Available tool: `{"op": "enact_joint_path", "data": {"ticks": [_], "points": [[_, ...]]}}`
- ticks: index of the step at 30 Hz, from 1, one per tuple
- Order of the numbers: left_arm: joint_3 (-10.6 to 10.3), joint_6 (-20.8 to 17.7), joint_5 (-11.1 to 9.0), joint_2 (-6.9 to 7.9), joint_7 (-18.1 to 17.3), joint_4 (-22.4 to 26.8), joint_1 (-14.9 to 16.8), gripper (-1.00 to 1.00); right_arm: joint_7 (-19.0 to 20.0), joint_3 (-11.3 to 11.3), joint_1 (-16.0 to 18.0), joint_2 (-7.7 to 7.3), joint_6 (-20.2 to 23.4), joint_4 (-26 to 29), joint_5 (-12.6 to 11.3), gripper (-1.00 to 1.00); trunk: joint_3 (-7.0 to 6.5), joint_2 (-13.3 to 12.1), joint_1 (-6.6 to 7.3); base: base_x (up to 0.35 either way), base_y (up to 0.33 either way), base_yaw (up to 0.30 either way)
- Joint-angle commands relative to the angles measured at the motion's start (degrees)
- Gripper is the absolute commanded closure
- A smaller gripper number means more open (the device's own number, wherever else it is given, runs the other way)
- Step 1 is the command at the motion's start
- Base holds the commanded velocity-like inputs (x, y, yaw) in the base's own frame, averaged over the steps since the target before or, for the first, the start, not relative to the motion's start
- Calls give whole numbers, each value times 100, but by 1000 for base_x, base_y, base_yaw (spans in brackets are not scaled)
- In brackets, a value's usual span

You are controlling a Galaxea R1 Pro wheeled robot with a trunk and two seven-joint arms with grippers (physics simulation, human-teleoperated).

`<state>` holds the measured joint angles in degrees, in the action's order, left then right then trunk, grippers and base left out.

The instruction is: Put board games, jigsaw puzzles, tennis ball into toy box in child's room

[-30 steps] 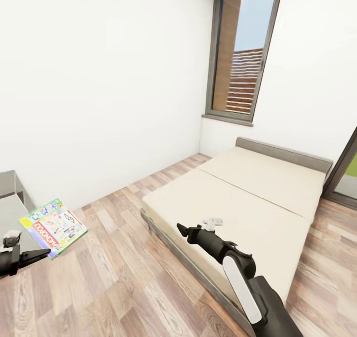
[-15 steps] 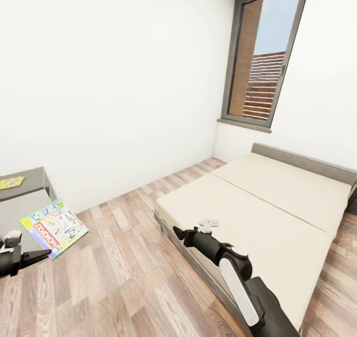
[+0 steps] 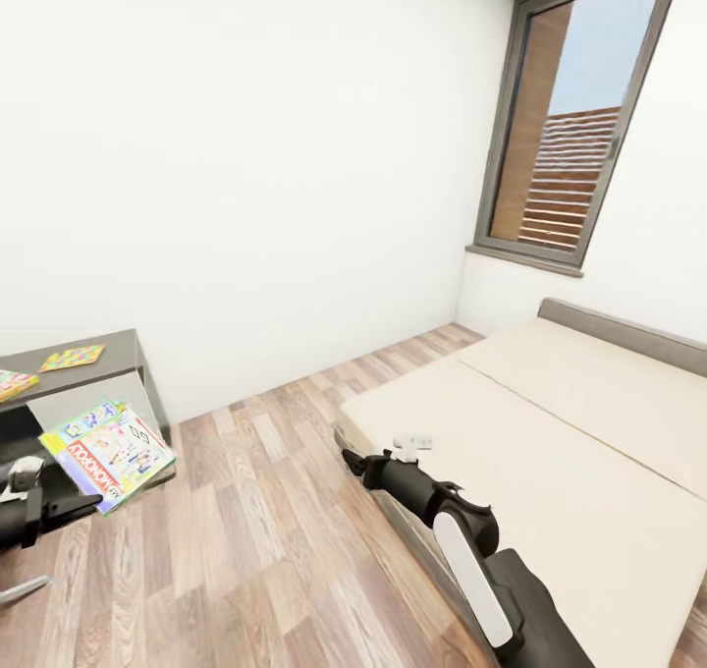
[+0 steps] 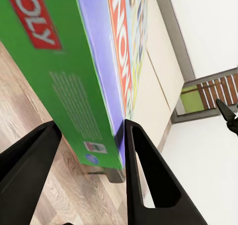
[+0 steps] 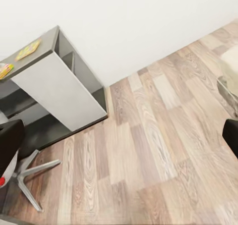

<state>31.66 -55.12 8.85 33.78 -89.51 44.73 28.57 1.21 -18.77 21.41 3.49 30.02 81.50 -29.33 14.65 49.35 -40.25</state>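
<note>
— What was the state of the left gripper (image 4: 89,136)?
— Its two black fingers (image 4: 148,180) were clamped on the edge of the board game (image 3: 108,449), held low at the robot's left side.
— And the right arm (image 3: 462,540)?
— It was bent at the elbow, forearm extended forward. The right gripper (image 3: 352,462) carried nothing; its finger spacing could not be determined.

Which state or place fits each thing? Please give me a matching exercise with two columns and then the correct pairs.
Things:
1. board game
2. jigsaw puzzle
3. bed
4. right gripper

Places or states:
A. lying on the dark grey desk section
B. bare beige mattress, nothing on it
C. clamped between the left gripper's fingers
D. hanging over the wooden floor near the bed edge, holding nothing

Pairs: 1-C, 2-A, 3-B, 4-D
</note>
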Motion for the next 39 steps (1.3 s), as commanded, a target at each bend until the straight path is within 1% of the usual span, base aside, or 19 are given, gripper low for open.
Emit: {"op": "enact_joint_path", "data": {"ticks": [1,8,15,21,23,26,28,31,39], "points": [[16,-59,55,-3,-49,-1,8,100,11,6,3,2,30,6,-2,-100,-18,-36,19,189,180,216],[16,-54,48,-4,-49,-7,8,100,15,5,3,2,35,2,-2,-100,-191,-317,173,189,196,216],[16,-58,46,-10,-49,-10,8,100,12,5,3,2,38,-3,-5,-100,-365,-597,327,46,32,216],[13,-67,47,-17,-49,-9,8,100,11,-1,3,2,37,-3,-5,-100,-514,-838,458,241,-61,216],[10,-73,50,-40,-49,-8,8,100,11,-2,3,2,38,-1,-4,-100,-563,-918,502,302,-72,216],[-11,-78,54,-132,-49,-8,8,100,11,-34,3,2,37,4,-3,-100,-637,-1038,568,312,-74,216],[-81,-78,55,-194,-49,-6,8,100,11,-101,3,2,34,0,-1,-100,-687,-1119,612,311,-110,216],[-181,-75,55,-231,-49,-1,9,100,11,-170,3,2,32,1,4,-100,-761,-1239,678,300,-166,216],[-236,-92,67,-242,-49,1,8,100,11,-204,3,2,35,3,7,-100,-960,-1560,854,296,-178,216]]}}
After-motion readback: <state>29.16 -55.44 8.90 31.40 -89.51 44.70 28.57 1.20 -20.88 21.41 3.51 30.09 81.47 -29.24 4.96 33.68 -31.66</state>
